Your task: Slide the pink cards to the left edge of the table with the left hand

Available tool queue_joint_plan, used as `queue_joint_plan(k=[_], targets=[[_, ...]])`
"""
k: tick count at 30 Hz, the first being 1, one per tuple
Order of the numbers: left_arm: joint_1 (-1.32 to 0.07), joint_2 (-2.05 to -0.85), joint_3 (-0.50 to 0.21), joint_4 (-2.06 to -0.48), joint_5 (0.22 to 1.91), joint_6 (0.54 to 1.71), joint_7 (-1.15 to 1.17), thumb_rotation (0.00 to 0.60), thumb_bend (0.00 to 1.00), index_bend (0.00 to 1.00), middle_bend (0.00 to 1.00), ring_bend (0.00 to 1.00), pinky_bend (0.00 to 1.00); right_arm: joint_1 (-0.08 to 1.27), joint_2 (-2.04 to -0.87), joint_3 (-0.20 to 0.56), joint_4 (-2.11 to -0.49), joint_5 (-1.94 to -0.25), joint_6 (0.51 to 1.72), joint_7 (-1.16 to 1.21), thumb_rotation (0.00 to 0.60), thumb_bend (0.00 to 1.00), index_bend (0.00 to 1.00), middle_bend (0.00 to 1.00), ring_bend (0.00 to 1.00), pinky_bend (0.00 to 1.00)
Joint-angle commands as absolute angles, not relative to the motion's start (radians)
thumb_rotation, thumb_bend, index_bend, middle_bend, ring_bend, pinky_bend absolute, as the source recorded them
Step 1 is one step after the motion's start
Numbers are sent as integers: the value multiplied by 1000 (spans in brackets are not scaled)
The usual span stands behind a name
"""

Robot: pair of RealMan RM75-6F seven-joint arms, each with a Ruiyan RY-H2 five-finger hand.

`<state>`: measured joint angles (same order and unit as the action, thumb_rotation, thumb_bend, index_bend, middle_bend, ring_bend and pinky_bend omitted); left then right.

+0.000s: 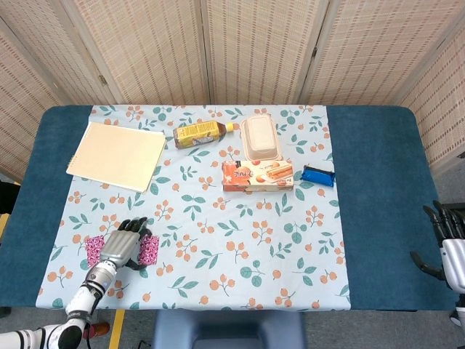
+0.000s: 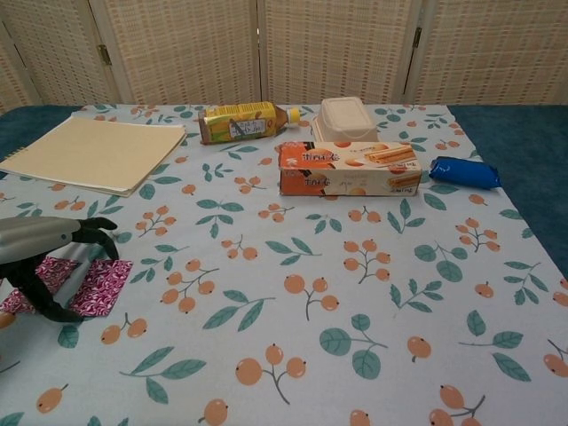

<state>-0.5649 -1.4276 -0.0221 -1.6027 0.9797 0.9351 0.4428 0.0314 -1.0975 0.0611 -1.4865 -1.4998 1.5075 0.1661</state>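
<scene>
Left hand [image 1: 122, 247] arched over the pink patterned cards [image 1: 149, 249], fingers curved down, gripping nothing. Cards sat beneath it on the floral cloth, short of the blue tabletop [image 1: 22, 240] margin to its left. Slide partly done; edge not reached.

Robot hand [image 1: 120, 247] on cards [image 1: 149, 249], far left of snack box [image 1: 257, 175]

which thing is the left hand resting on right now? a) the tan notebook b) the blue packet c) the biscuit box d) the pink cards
d: the left hand lies over the pink cards at the table's near left, with pink showing on both sides of it; the chest view shows its dark fingers arched above the cards.
</scene>
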Motion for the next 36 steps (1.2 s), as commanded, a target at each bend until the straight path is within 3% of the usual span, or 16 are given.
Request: queue_joint_plan(k=[1, 20, 36], targets=[[-561, -1428, -19, -1608, 991, 948, 436, 600, 213, 327, 0, 0, 0, 31, -1097, 61, -1487, -1500, 1508, 167, 600, 290, 35, 36, 0, 0], [-471, -1292, -23, -1696, 1046, 1094, 346, 600, 219, 355, 0, 0, 0, 34, -1088, 67, -1489, -1505, 1512, 169, 600, 290, 35, 36, 0, 0], [-391, -1277, -19, -1574, 952, 1085, 270, 600, 223, 327, 0, 0, 0, 52, -1045, 80, -1552, -1506, 1501, 133, 600, 290, 35, 36, 0, 0]])
